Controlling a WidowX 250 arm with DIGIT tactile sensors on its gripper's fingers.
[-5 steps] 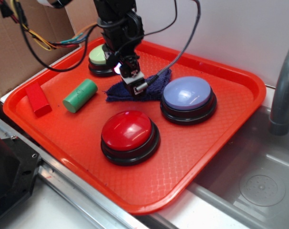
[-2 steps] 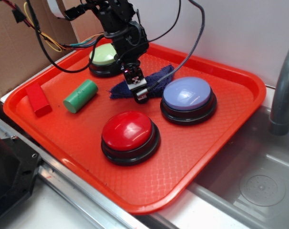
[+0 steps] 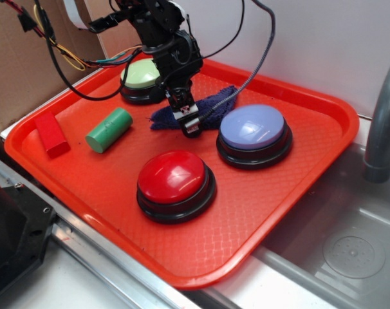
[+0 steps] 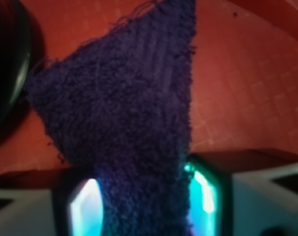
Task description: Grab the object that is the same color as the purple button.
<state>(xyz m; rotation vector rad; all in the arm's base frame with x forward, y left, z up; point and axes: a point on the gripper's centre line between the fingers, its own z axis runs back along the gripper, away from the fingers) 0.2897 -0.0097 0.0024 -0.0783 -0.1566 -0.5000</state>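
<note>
The dark purple-blue rag (image 3: pixel 211 103) lies bunched on the orange tray (image 3: pixel 298 193), between the green-domed button (image 3: pixel 140 76) and the purple button (image 3: pixel 253 129). My gripper (image 3: pixel 187 122) stands over the rag's near-left end and is closing on it. In the wrist view the rag (image 4: pixel 124 123) fills the gap between my two fingers (image 4: pixel 85 206) at my gripper (image 4: pixel 141 206) and fans out over the tray beyond them. The rag's near-left end looks slightly raised off the tray.
A red-domed button (image 3: pixel 172 177) sits at the tray's front. A green cylinder (image 3: pixel 109 129) and a red block (image 3: pixel 51 133) lie at the left. A steel sink (image 3: pixel 349 251) and grey faucet (image 3: pixel 381 129) are at the right. Cardboard (image 3: pixel 15 71) stands behind left.
My gripper is closing on the rag and has tilted. The rag, which lay bunched, is still in much the same place. Little changed in the last half second.
</note>
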